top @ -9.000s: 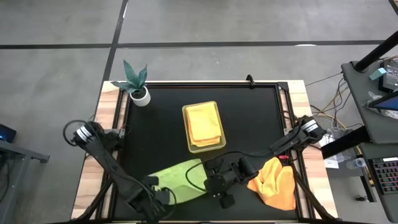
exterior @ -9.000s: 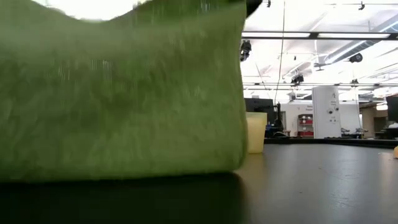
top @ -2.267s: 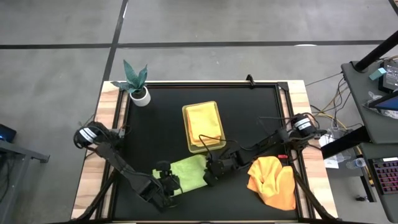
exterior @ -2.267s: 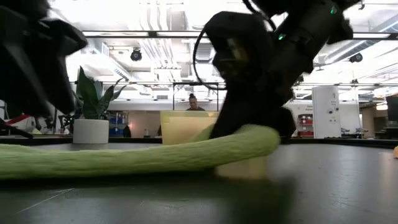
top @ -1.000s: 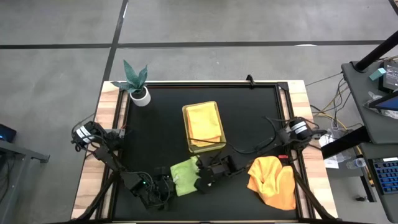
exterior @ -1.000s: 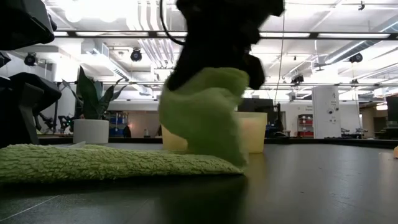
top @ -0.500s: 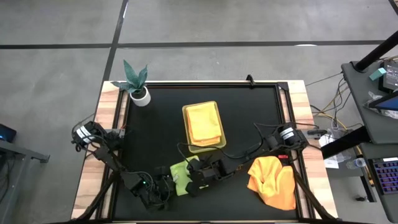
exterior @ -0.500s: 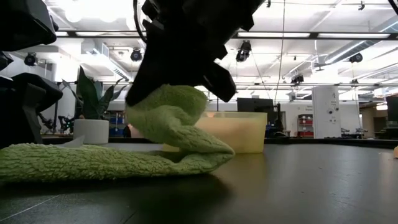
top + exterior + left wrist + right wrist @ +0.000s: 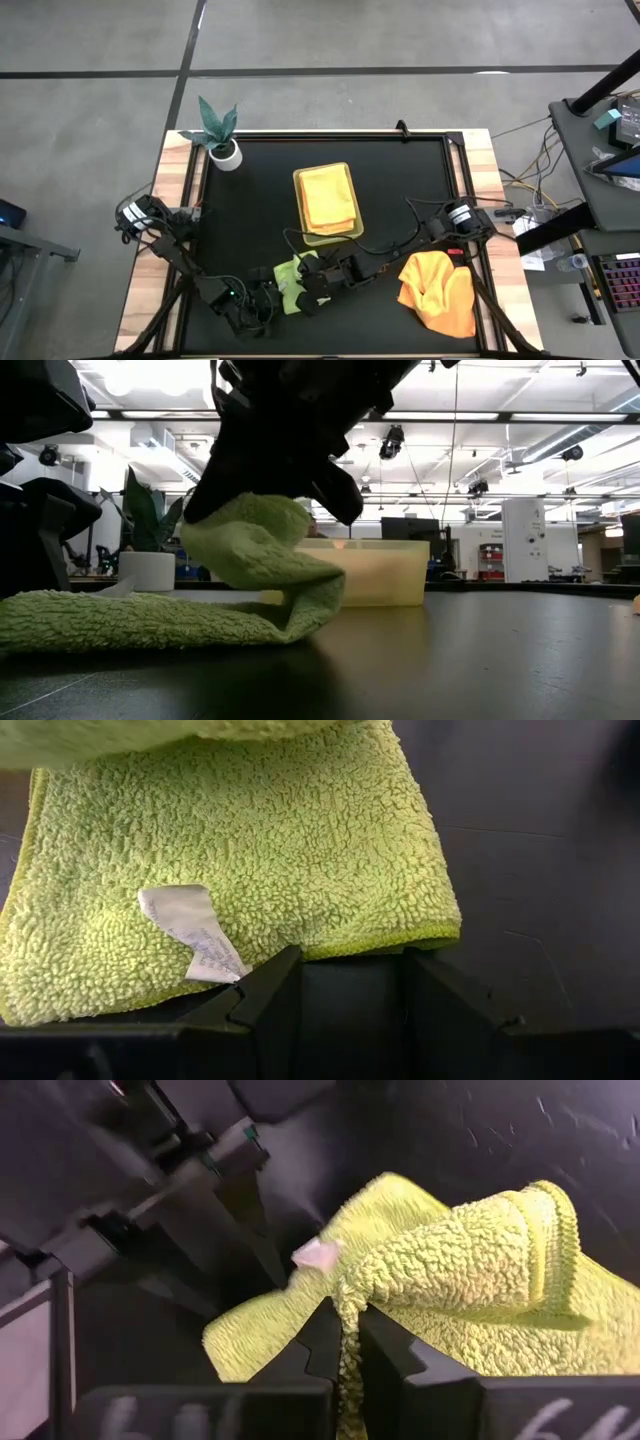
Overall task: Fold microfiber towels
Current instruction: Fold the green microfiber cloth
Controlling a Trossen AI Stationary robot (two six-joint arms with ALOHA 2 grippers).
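Green towel (image 9: pixel 290 278) sits at the near middle of the black tabletop (image 9: pixel 400 190), just nearer than the yellow-green tray (image 9: pixel 345 175). It lies mostly flat, with its right edge lifted and curled back leftward over the rest; the low view shows that raised flap arching above the flat layer. A white care tag (image 9: pixel 192 930) sticks up from the flat layer.

Right gripper (image 9: pixel 312 284) is low over the towel, reaching in from the right. Its jaws are pressed together on the lifted edge, pinching a strip of green pile between them, clear in the right wrist view (image 9: pixel 345 1342).

Left gripper (image 9: pixel 262 298) is at the towel's left near edge, down at tabletop level, coming in from the near left. Its jaws are spread, with the towel's hem lying just ahead of them and nothing held between them in the left wrist view (image 9: pixel 352 982).

Yellow towel (image 9: pixel 328 198) lies folded inside the tray, far of the green one. Orange towel (image 9: pixel 440 290) is a crumpled heap at the near right of the tabletop, well apart from both grippers. Small potted plant (image 9: pixel 220 135) stands at the far left corner.
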